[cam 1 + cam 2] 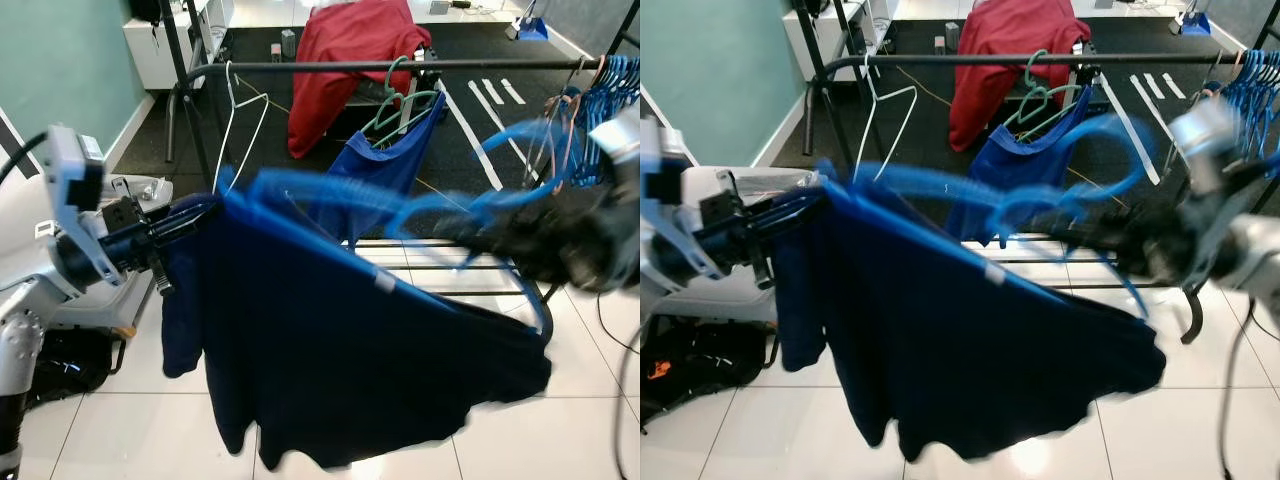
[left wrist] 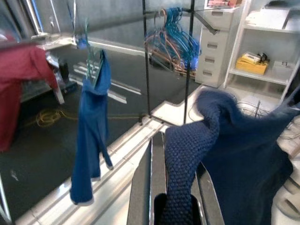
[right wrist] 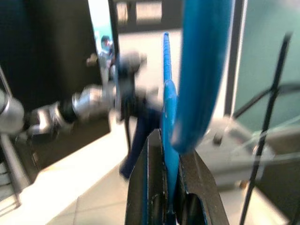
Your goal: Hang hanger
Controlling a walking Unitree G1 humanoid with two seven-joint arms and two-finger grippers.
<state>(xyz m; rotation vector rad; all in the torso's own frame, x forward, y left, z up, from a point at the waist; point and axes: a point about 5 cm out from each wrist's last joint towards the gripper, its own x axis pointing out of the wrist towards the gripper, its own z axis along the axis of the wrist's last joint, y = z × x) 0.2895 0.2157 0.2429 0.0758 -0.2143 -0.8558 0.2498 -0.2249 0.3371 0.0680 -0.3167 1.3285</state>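
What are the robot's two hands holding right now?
Left gripper: shut on the navy shirt.
Right gripper: shut on the blue hanger.

A black clothes rail carries hangers and a blue top.

White glossy floor tiles lie in the foreground, giving way to a dark carpet farther back. A teal wall stands on the left, with a white baseboard along its foot. A white cabinet sits by that wall at the far end. White stripes mark the carpet on the right. In the left wrist view, white shelves hold a yellow box, beside white drawers.
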